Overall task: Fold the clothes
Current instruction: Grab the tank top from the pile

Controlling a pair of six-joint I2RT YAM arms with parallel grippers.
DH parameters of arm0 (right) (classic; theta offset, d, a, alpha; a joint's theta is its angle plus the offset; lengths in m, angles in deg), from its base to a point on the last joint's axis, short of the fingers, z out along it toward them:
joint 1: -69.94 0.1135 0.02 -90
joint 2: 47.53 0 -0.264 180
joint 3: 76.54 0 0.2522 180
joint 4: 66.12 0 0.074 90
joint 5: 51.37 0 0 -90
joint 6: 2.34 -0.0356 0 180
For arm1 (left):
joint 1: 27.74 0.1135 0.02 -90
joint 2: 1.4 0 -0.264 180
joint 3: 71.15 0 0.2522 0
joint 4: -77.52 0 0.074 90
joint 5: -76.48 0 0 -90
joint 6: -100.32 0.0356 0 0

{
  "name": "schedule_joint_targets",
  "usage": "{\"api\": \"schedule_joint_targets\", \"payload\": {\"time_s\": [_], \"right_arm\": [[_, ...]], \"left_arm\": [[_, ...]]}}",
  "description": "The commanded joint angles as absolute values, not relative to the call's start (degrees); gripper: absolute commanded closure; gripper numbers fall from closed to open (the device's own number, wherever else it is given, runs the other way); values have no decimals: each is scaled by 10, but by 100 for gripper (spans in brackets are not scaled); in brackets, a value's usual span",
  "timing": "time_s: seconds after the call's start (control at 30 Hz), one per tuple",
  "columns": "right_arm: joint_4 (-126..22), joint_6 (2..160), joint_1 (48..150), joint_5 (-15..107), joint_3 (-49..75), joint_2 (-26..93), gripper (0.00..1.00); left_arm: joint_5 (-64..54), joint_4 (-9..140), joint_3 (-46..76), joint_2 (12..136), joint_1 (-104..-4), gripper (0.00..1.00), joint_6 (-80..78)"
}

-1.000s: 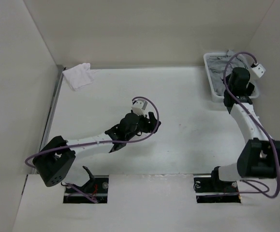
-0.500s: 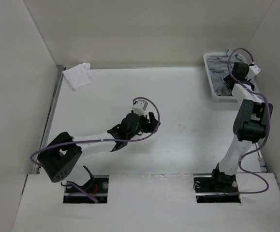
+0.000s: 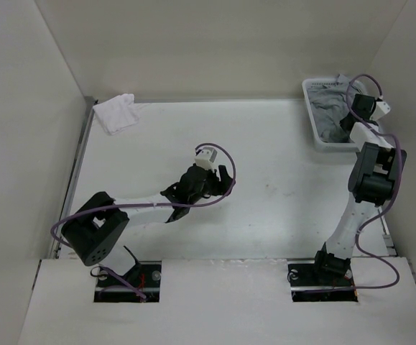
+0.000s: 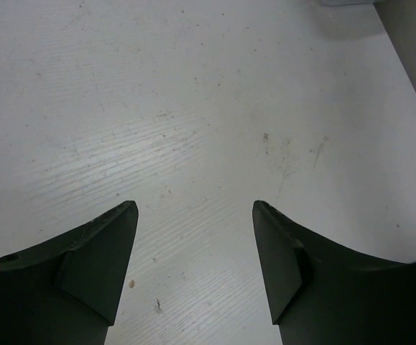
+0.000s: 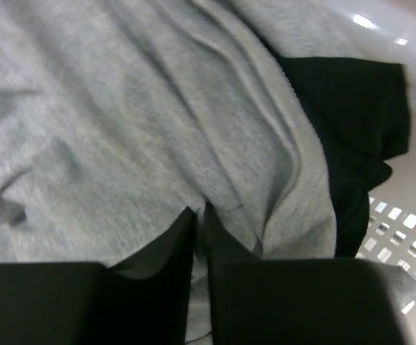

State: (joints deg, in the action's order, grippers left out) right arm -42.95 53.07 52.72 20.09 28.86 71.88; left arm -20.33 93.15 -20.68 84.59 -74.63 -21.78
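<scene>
We are judging the grey tank top [image 5: 121, 129] soft & light, so the right gripper [image 5: 200, 213] is pinching its raised fold, while the left gripper [image 4: 193, 208] is standing spread.

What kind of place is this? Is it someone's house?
Probably a robot test booth, not a house: a left arm and right arm bolted to a white table, plain walls around, a basket holding a grey top.
</scene>
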Motion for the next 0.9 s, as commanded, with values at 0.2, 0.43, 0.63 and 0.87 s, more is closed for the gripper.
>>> {"api": "schedule_joint_targets", "payload": {"time_s": [0.2, 0.43, 0.63, 0.87], "right_arm": [[-560, 549, 556, 175, 224, 565, 100], [-586, 610, 635, 145, 215, 393, 99], [-547, 650, 760, 159, 285, 291, 99], [-534, 653, 930, 184, 285, 212, 97]], "left_arm": [[-193, 965, -203, 859, -745, 36, -223], [-190, 965, -203, 853, -736, 37, -225], [-189, 959, -213, 826, -700, 38, -240], [-189, 943, -242, 746, -619, 38, -309]]}}
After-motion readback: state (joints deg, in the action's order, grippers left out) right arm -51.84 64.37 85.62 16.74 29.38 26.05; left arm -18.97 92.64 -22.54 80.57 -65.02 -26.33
